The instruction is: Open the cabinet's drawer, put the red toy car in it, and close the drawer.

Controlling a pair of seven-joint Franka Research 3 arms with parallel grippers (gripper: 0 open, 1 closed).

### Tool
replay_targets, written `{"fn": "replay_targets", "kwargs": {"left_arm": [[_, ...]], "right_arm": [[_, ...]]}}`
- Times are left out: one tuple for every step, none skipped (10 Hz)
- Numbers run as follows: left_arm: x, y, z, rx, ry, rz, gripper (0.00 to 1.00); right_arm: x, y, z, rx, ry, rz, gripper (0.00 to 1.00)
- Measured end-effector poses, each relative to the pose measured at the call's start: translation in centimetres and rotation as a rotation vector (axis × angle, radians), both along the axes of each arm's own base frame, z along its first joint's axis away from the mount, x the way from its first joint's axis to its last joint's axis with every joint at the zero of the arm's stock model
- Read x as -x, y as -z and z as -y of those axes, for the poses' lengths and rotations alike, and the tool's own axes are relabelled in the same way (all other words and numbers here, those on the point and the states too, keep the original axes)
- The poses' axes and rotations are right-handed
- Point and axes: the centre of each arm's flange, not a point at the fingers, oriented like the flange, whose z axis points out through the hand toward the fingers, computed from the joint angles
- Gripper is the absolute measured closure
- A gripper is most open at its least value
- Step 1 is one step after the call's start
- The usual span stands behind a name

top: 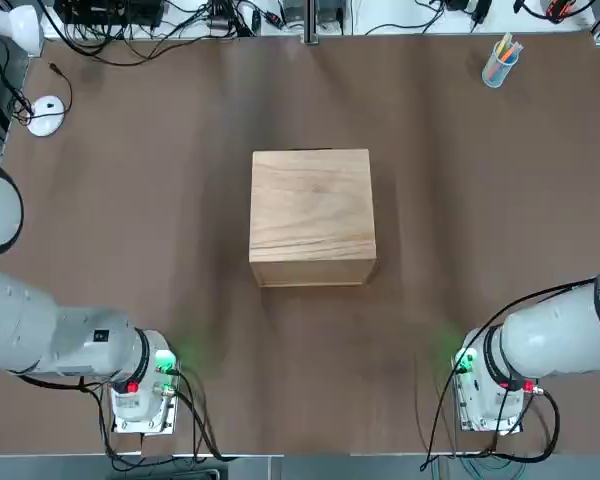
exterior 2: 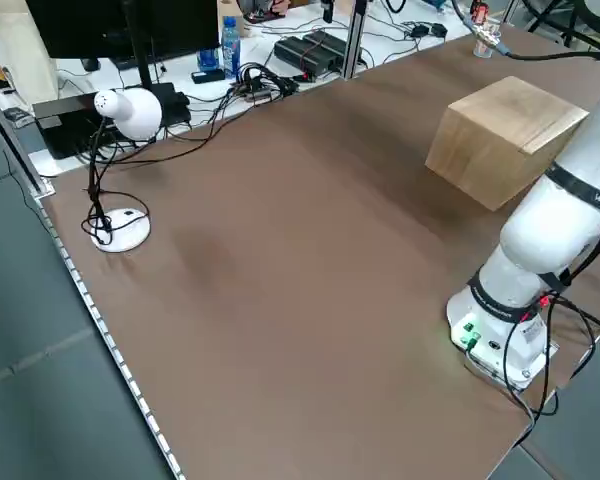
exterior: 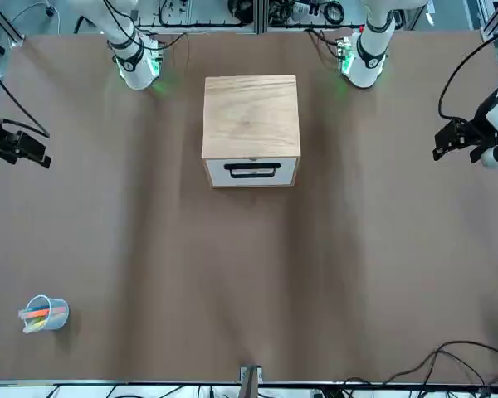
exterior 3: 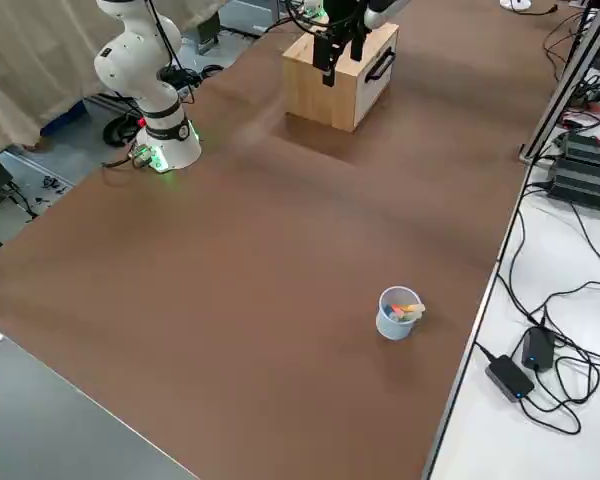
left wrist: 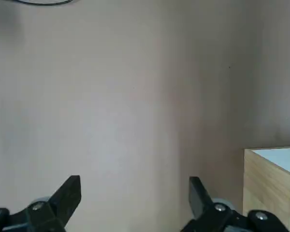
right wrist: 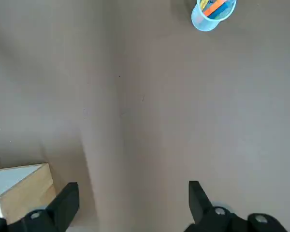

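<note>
One wooden cabinet (exterior: pixel 251 120), standing mid-table; its drawer (exterior: pixel 242 177), white-fronted with a black handle, closed and facing the front camera. One left gripper (left wrist: pixel 130 203), fingers apart, raised over the table on the cabinet's left. One right gripper (right wrist: pixel 134 205), fingers apart, raised on its right. One pen cup (top: pixel 500 65), far right corner, apparently holding markers. Red car: whereabouts cannot be told.
</note>
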Motion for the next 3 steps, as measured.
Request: {"fn": "replay_targets", "kwargs": {"left_arm": [[0.0, 0.0, 0.0, 0.0, 0.0, 0.0, 0.01], [0.0, 0.0, 0.0, 0.0, 0.0, 0.0, 0.01], [0.0, 0.0, 0.0, 0.0, 0.0, 0.0, 0.01]], "right_arm": [[0.0, -0.05, 0.11, 0.0, 0.002, 0.001, 0.0], [0.0, -0.08, 0.2, 0.0, 0.004, 0.002, 0.0], [0.01, -0.08, 0.23, 0.0, 0.004, 0.002, 0.0]]}}
